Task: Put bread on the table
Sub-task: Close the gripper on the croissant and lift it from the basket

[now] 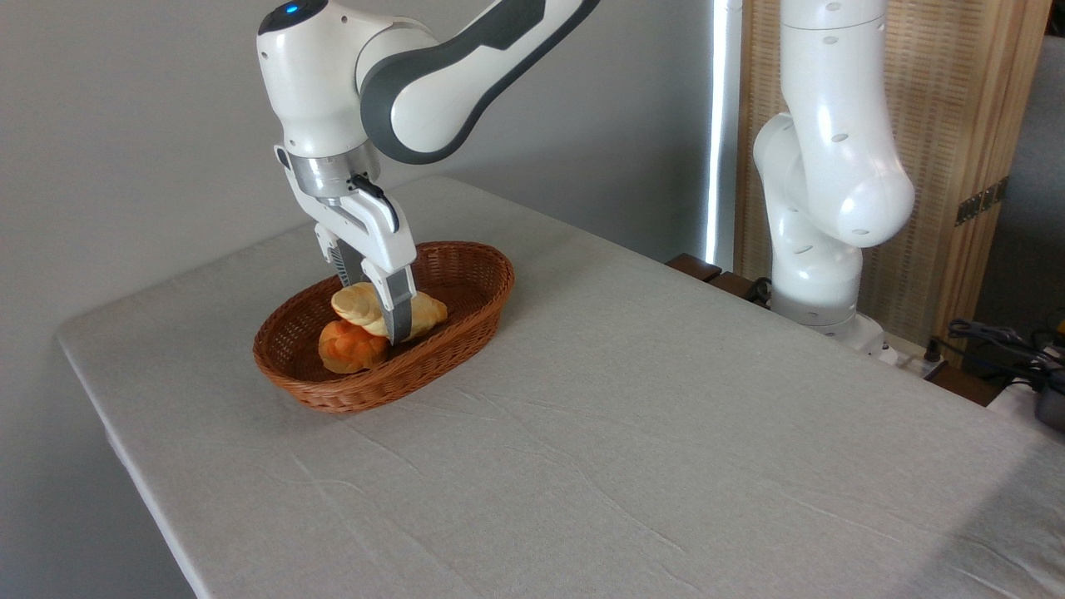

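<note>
Claw point(381, 312) closing around pale golden braided bread loaf point(366, 305), mid-length for balance, inside brown oval wicker basket point(478, 312). Loaf overlaps small round orange bun point(348, 347). Grey-clothed table point(666, 433) beside basket awaits it.

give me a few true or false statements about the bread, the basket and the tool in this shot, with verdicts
1. The bread lies inside the wicker basket. True.
2. The tool hangs over bare table, far from the basket. False: its fingers reach down into the basket, one on either side of the bread.
3. An orange bun sits beside the bread in the basket. True.
4. The bread already rests on the grey cloth. False: it is not yet out of the basket.
5. The basket stands at the table's right end. False: it stands toward the left end.
</note>
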Controlling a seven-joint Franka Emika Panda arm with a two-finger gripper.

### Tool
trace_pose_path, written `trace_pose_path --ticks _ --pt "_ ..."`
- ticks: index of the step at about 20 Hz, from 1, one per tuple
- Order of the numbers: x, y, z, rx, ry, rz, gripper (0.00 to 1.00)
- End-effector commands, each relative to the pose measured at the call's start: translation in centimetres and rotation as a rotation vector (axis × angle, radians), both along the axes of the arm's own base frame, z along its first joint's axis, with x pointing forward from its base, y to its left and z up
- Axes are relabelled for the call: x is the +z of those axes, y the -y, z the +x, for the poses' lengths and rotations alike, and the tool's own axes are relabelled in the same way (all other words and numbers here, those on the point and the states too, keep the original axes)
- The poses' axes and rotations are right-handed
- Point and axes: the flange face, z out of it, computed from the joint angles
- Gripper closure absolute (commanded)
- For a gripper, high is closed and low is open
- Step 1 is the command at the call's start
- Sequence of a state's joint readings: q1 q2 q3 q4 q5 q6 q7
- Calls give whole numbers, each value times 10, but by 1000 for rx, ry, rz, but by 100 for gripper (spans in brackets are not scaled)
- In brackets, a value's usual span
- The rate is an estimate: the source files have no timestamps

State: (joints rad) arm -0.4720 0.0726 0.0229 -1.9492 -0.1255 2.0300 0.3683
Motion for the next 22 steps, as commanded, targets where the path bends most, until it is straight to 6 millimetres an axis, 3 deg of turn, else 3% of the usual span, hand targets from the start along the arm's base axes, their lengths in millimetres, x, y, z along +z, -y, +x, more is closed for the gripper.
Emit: trace_pose_path --ticks 1,8,10,13,17,22 --pt "5 -4 -2 -28 -12 13 57" --pt "12 -4 -10 -34 -47 18 57" --pt "17 -5 -10 -31 -57 15 63" --pt "28 -6 -14 -27 -61 -1 64" --pt "57 -8 -16 -2 -43 -55 64" --pt "92 -48 -8 67 -50 -91 63"
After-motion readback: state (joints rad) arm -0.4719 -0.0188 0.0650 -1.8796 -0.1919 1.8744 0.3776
